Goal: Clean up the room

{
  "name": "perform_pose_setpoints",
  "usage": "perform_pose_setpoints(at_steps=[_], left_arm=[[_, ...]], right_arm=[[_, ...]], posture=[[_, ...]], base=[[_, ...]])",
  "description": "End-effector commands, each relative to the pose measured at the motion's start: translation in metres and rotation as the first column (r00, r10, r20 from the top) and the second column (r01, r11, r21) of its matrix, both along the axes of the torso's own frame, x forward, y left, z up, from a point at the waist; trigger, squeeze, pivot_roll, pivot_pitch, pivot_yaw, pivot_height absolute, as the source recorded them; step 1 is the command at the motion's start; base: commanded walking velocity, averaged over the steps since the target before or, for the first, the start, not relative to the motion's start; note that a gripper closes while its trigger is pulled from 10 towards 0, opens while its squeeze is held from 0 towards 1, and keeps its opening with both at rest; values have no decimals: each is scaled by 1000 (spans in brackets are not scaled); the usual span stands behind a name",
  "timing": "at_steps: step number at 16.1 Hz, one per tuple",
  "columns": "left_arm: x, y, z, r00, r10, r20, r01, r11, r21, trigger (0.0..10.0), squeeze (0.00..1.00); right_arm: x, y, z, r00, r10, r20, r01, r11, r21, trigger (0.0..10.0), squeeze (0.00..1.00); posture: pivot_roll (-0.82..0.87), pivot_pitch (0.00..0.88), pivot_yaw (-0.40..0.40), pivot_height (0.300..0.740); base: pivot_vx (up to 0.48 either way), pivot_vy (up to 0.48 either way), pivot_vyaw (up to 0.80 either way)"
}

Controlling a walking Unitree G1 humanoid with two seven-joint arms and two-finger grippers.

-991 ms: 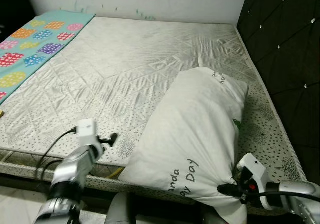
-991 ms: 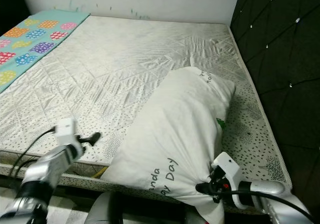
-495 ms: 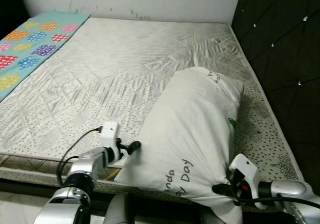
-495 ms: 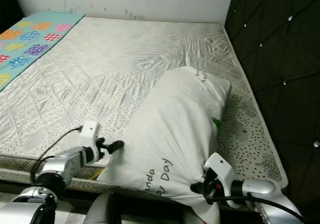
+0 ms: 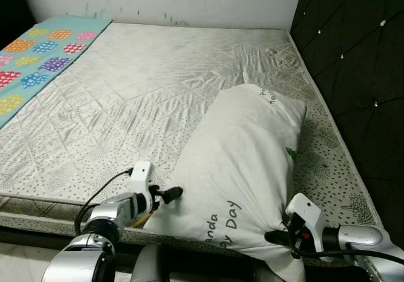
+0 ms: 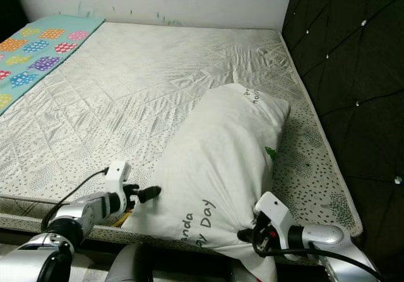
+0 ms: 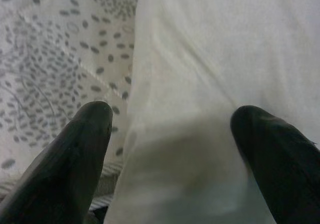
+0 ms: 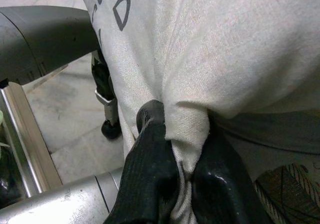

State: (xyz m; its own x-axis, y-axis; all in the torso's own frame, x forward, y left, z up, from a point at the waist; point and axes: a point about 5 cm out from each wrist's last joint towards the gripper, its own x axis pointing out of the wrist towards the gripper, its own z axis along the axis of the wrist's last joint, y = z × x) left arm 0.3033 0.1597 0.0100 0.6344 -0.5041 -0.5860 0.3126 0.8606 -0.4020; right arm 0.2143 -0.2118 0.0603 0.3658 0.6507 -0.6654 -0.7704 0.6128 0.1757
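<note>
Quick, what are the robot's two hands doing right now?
Left gripper: open, fingers either side of the pillow's near corner, not pinching it yet.
Right gripper: shut on the pillow's other near corner.

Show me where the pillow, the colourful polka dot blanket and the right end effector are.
pillow [image 5: 246,149], left eye view, middle of its white case.
polka dot blanket [image 5: 38,48], left eye view, patterned top surface.
right end effector [image 8: 175,149], right wrist view, between fingertips pinching the pillow's corner.
</note>
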Motion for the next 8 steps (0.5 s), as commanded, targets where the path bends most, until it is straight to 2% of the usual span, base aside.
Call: perform_pose_setpoints(at_steps=[1, 4, 8], left_arm=[[-5, 0, -5, 1000, -20, -23, 20, 1000, -3, 10000, 0], [4, -11, 7, 997, -71, 4, 71, 994, -81, 10000, 0], [-4, -12, -1, 994, -99, -50, 95, 992, -80, 10000, 0]], right_arm=[[-6, 9, -3, 998, 59, -22, -58, 998, 30, 0, 0], [-4, 9, -2, 998, 58, -10, -58, 998, 22, 0, 0], [-3, 11, -1, 998, 56, 3, -56, 998, 24, 0, 0]], posture=[[-200, 0, 16, 617], [-200, 0, 16, 617], [-225, 0, 20, 617]], base=[[0, 0, 0], [0, 0, 0], [0, 0, 0]])
